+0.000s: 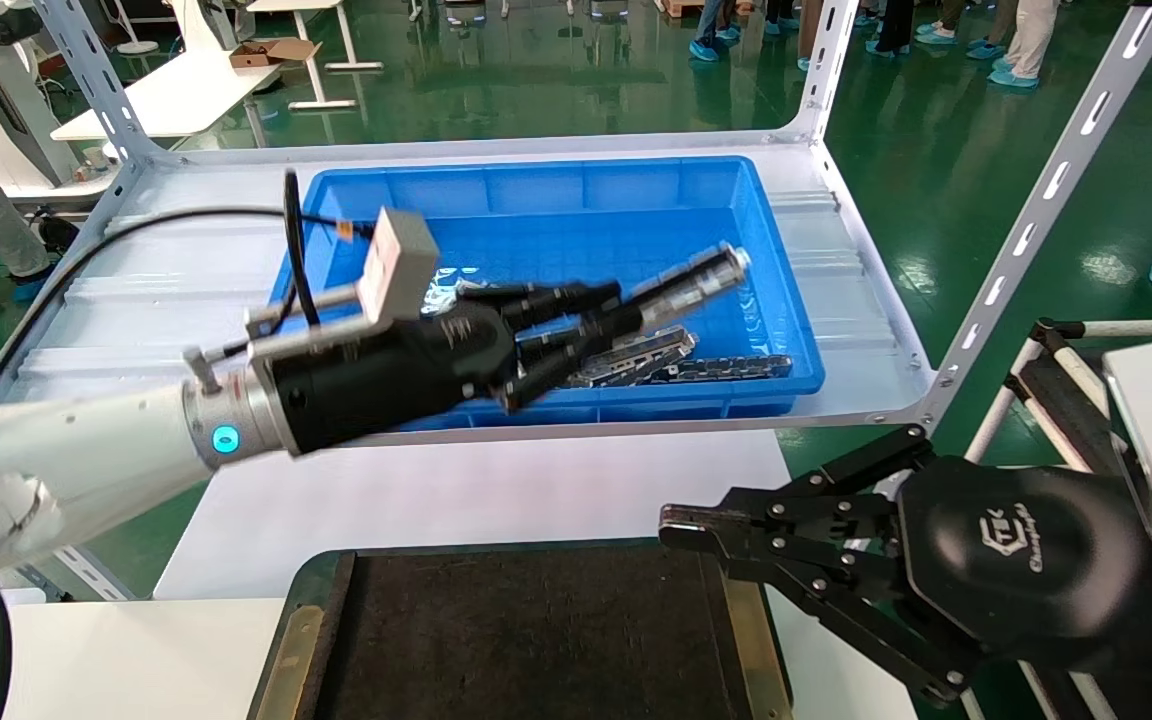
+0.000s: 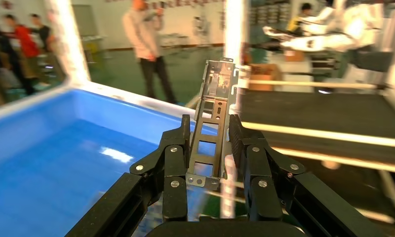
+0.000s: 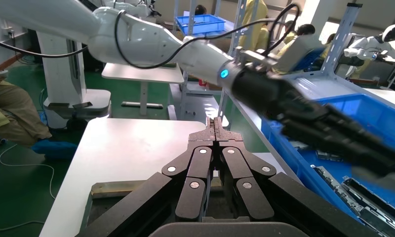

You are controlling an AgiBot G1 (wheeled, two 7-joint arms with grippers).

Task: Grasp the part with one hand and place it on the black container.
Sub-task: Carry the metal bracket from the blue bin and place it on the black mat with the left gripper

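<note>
My left gripper [image 1: 591, 320] is shut on the part [image 1: 688, 282], a long silvery-grey metal strip with rectangular cutouts, and holds it in the air above the blue bin [image 1: 556, 215]. In the left wrist view the part [image 2: 211, 118] stands out between the fingers [image 2: 178, 148]. The black container [image 1: 526, 640], a flat brown-black tray with brass side strips, lies at the near edge of the white table. My right gripper [image 1: 681, 530] is shut and empty, parked over the tray's right edge; its fingers [image 3: 216, 129] meet in the right wrist view.
Several more metal parts [image 1: 681, 362] lie at the near right of the blue bin, which sits on a grey metal shelf [image 1: 836, 290] with slotted uprights. A white table [image 1: 466, 500] runs between shelf and tray. People stand on the green floor beyond.
</note>
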